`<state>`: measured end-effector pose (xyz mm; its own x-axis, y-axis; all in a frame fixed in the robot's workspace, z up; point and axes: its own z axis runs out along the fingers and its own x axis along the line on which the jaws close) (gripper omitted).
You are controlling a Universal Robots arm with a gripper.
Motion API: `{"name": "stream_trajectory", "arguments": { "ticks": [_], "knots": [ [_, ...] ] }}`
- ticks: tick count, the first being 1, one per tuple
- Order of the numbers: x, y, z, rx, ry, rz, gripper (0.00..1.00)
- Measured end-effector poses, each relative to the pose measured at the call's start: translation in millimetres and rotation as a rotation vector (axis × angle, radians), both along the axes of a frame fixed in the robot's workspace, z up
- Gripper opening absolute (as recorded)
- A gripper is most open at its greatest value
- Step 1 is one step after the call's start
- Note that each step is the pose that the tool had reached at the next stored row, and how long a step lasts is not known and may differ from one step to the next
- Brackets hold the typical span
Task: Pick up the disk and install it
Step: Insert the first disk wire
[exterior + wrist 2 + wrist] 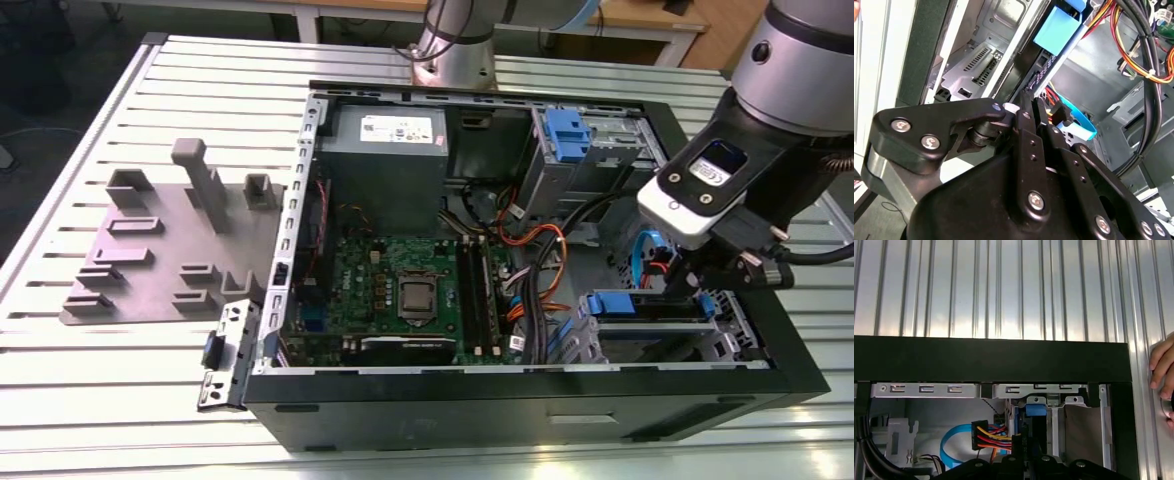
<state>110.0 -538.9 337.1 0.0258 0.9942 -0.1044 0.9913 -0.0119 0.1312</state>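
Observation:
The disk (638,305), with its blue carrier frame, sits low in the drive bay at the near corner of the open computer case (534,390), on the exterior view's right. My gripper (697,283) reaches down onto the end of it nearest the case wall. In the second wrist view the disk (1040,70) runs edge-on away from the gripper (1031,102) to a blue tab (1058,27), and the black fingers (1024,117) are shut on its edge. In the first wrist view the blue tab (1036,410) stands in the bay just beyond the gripper (1024,459).
Orange and black cables (534,250) and a blue flat cable (1079,117) lie beside the bay. A grey power supply (384,140), a second blue carrier (567,135) and the motherboard (400,290) are in the case. A grey fixture plate (160,250) lies on the slatted table. A person's hand (1161,370) rests outside the case.

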Motion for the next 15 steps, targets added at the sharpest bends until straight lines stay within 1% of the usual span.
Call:
{"name": "stream_trajectory", "arguments": {
  "ticks": [2,3,5,6,7,10,15],
  "knots": [
    [0.0,0.0,-0.5,-0.0004,-0.0004,0.001,0.16],
    [-0.1,-0.1,-0.6,-0.0005,-0.0020,0.002,0.16],
    [-0.5,-0.1,-0.9,-0.0001,-0.0090,0.004,0.16],
    [-1.3,-0.1,-1.1,0.0000,-0.0113,0.005,0.16],
    [-2.2,-0.3,-1.2,0.0000,-0.0132,0.006,0.16],
    [-3.4,-0.6,-1.8,-0.0003,-0.0165,0.007,0.16],
    [-3.5,-1.2,-2.9,0.0000,-0.0252,0.006,0.16]
  ]
}}
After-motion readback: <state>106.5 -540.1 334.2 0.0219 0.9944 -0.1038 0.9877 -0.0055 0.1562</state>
